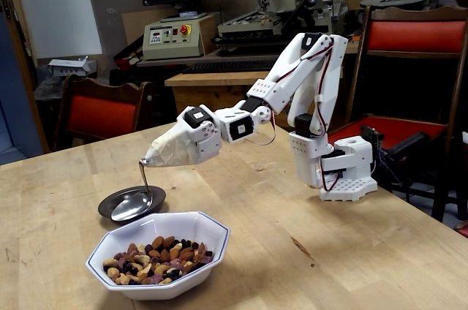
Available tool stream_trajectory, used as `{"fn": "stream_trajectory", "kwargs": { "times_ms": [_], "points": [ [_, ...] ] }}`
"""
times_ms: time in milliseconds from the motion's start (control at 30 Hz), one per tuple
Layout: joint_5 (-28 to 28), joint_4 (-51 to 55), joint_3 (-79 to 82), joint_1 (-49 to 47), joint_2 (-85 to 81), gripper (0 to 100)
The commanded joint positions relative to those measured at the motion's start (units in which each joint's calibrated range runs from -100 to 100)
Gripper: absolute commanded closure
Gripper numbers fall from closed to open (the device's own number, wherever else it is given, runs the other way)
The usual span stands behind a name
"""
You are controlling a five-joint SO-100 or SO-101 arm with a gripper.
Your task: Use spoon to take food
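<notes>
Fixed view, lower left: the gripper (157, 153), its fingers wrapped in beige tape binding the spoon (135, 204), hangs it over a dark saucer (113, 208); scooping food (157, 255) means swinging frontward into the white bowl (197, 259).

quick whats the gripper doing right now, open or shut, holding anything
Gripper: wrapped in beige tape, the jaws shut; the spoon hangs from it over the dark saucer.
</notes>
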Motion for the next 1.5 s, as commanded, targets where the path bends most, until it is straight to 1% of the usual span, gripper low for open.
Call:
{"fn": "stream_trajectory", "kwargs": {
  "times_ms": [0, 200, 500, 700, 800, 867, 900, 1000, 1467],
  "points": [
    [0.20, -1.40, -3.45, -0.49, -0.47, 96],
    [0.24, -1.24, -2.92, -0.49, -0.47, 96],
    [0.29, -1.56, 6.82, -0.57, -1.24, 96],
    [0.34, -1.56, 8.23, -0.57, -0.81, 96],
    [2.10, -1.56, 8.76, -0.57, -0.64, 96],
    [4.15, -1.56, 8.76, -0.57, -0.64, 96],
    [6.11, -1.56, 8.41, -0.57, -0.64, 96],
    [7.67, -1.56, 8.76, -0.57, -0.64, 96],
    [7.96, -1.56, 8.85, -0.57, -0.64, 96]
  ]
}}
